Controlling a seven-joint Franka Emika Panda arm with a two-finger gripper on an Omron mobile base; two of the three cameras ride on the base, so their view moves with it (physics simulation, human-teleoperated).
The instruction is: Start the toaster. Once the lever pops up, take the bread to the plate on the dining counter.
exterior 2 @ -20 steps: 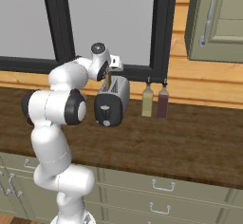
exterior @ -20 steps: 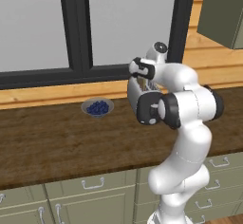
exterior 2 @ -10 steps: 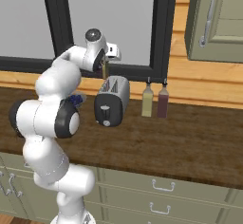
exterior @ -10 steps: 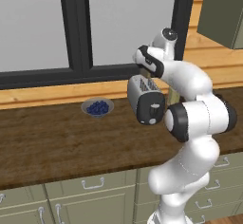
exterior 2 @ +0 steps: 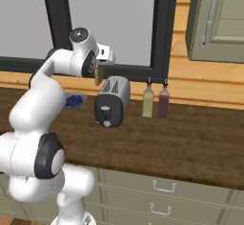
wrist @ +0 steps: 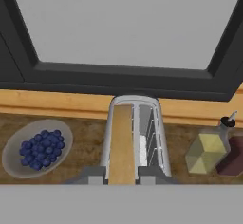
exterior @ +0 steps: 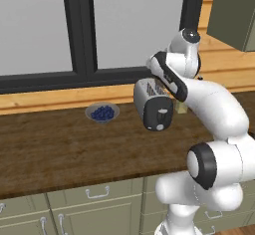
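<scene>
Bread [wrist: 121, 142] hangs edge-down in the gripper [exterior 2: 97, 74], lifted clear above the toaster [exterior 2: 112, 101], and the two dark fingers [wrist: 94, 176] are clamped on its flat faces. In the hand view the slice runs straight down between the finger tips and covers the toaster's left slot, while the right slot beside it stands open with its wire guides showing. Holding the slice by its faces keeps it upright and thin, which I judge is how it slid out of the slot without catching.

From the right base view the tan slice shows just under the wrist, a little above and to the window side of the toaster's top. The toaster sits on the dark wooden worktop [exterior 2: 190, 133], its black end face turned towards the robot, with the lever [exterior: 162, 112] high on that face and the round white knob [exterior: 159, 127] below it. A lever that high suggests toasting is over.

Left of the toaster lies a grey bowl of blueberries [exterior: 102, 113]; right of it stand two bottles [exterior 2: 155, 101] against the back wall, the pale one nearer the toaster. Behind the toaster runs the dark window frame [wrist: 118, 73].

What remains, as I read it, is carrying the slice away from the toaster to the plate.
</scene>
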